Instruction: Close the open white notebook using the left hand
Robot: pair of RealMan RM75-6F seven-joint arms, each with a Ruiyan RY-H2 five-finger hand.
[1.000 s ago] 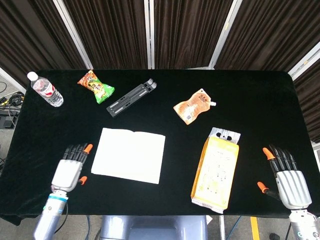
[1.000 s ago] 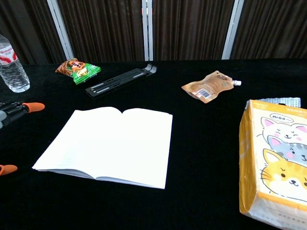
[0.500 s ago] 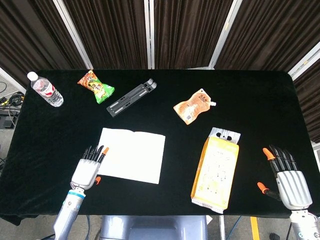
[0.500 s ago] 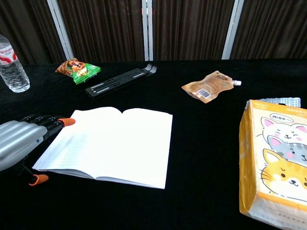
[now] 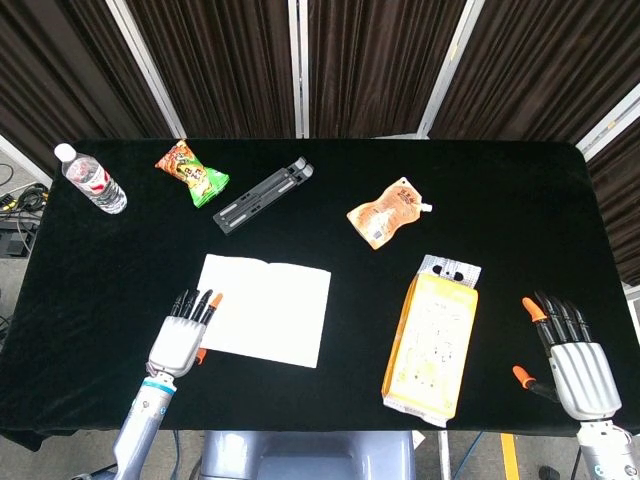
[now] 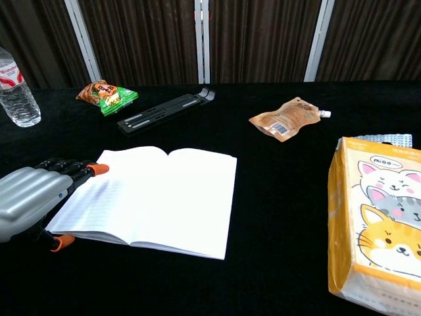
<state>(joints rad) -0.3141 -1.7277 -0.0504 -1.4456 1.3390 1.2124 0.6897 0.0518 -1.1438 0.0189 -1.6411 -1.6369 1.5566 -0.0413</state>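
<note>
The black table (image 5: 520, 200) carries everything, and the open white notebook (image 5: 268, 310) lies on it directly beside the left hand (image 5: 181, 338), on that hand's inner side toward the middle of the table. The notebook's spine runs away from the robot, so its two leaves spread sideways, and the left leaf's outer edge is the edge closest to the left hand. In the chest view the left hand (image 6: 29, 197) sits low at that outer edge with its fingers (image 6: 84, 171) stretched forward and fairly close together, one orange tip near the leaf's far corner and the orange thumb tip at its near corner; whether they press the paper or only overlap it cannot be told. It holds nothing. My judgement is that the coming move depends on getting the fingers under that near leaf and swinging it over the spine toward the right leaf.

Well beyond the notebook on the far side from the left hand stands the yellow cat-print bag (image 5: 432, 342), and further out still the right hand (image 5: 572, 358) is held above the table with its fingers spread, empty and much further from the notebook.

Ahead of the left hand lie a black folding stand (image 5: 263, 195), an orange spouted pouch (image 5: 386, 213), a green snack packet (image 5: 192, 172) and a water bottle (image 5: 91, 180).
</note>
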